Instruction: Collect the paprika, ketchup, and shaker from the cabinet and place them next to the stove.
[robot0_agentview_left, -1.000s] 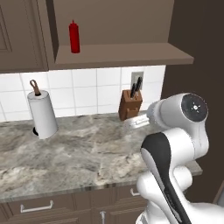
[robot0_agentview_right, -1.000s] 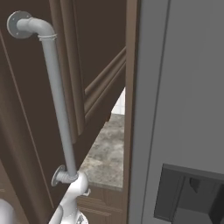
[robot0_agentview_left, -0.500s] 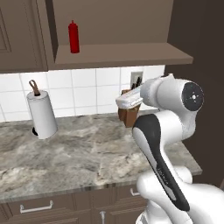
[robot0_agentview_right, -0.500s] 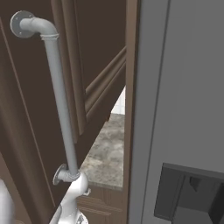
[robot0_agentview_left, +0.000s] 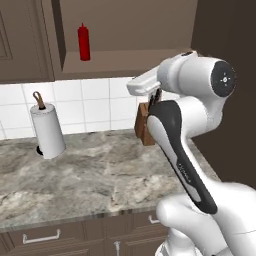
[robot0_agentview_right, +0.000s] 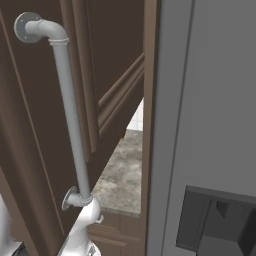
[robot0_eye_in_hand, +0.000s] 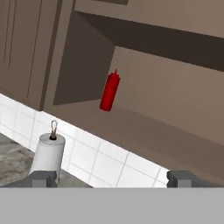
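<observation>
Simulated kitchen: a grey-veined marble counter (robot0_agentview_left: 85, 175) is running under a white tiled backsplash (robot0_agentview_left: 95, 102), with dark brown wall units above. The cabinet (robot0_agentview_left: 130, 30) is showing an open shelf niche, and the ketchup (robot0_agentview_left: 84, 42) is standing upright on that shelf near the niche's left wall, alone on the visible stretch of shelf; in the hand view the same red bottle (robot0_eye_in_hand: 109, 92) is sitting upright left of centre on the shelf board. The gripper (robot0_eye_in_hand: 111, 179) is pointing toward the niche from in front and well apart from the bottle, with its two dark tips (robot0_eye_in_hand: 43, 178) standing wide apart at the bottom corners of the hand view and nothing between them, so it is spread wide and holding nothing. From the left base view the white arm (robot0_agentview_left: 185, 125) is rising from the lower right, its wrist bending over in front of a wooden knife block (robot0_agentview_left: 144, 127) that is standing on the counter against the backsplash. A paper towel roll (robot0_agentview_left: 47, 131) on an upright holder is standing well left of the knife block. Drawer fronts with silver handles (robot0_agentview_left: 41, 237) are lining the counter's front edge. In the right base view a grey pipe-style handle (robot0_agentview_right: 70, 115) is running down a dark wood panel beside a grey appliance face (robot0_agentview_right: 210, 125).
</observation>
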